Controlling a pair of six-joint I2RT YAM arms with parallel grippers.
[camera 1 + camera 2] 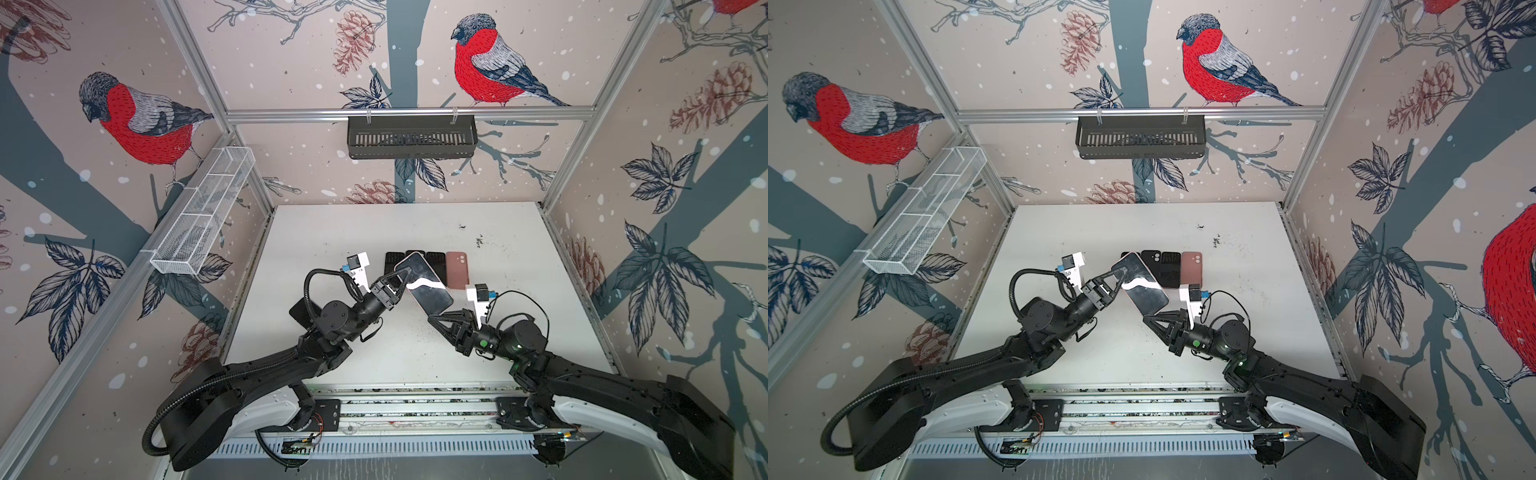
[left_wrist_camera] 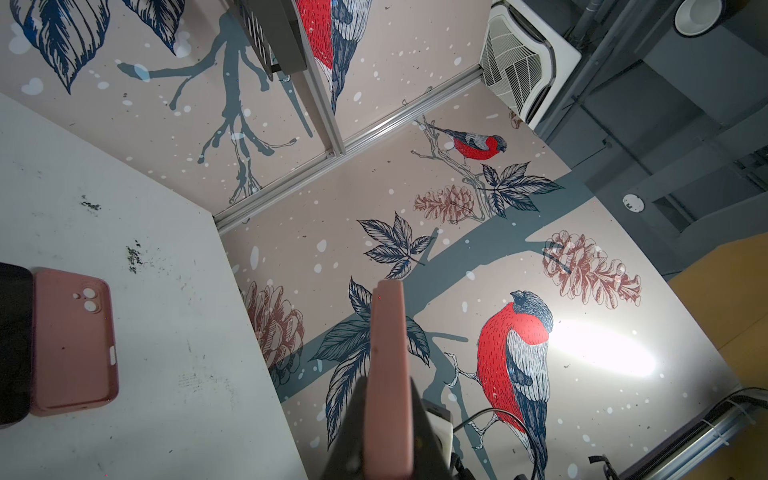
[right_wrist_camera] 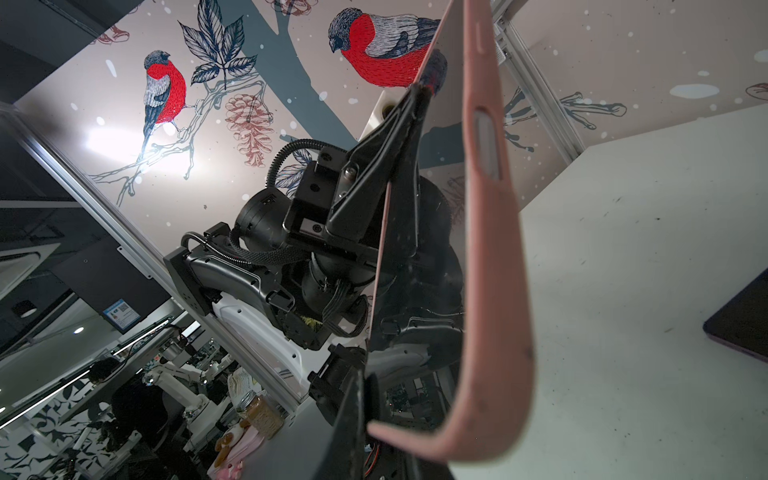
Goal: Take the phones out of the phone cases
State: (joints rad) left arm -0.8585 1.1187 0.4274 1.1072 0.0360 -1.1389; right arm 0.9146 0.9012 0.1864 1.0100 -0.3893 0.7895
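The phone (image 1: 424, 286), seated in its pink phone case (image 3: 494, 249), is held aloft over the counter (image 1: 374, 232), just near of a row of loose cases (image 1: 457, 270). The left tool (image 1: 404, 271) pinches its far left corner, and the right tool (image 1: 432, 317) its near right end. One end should be clamped firmly while the case lip is peeled off the opposite corner. Twisting should be avoided, lest the glass be stressed or the phone dropped.
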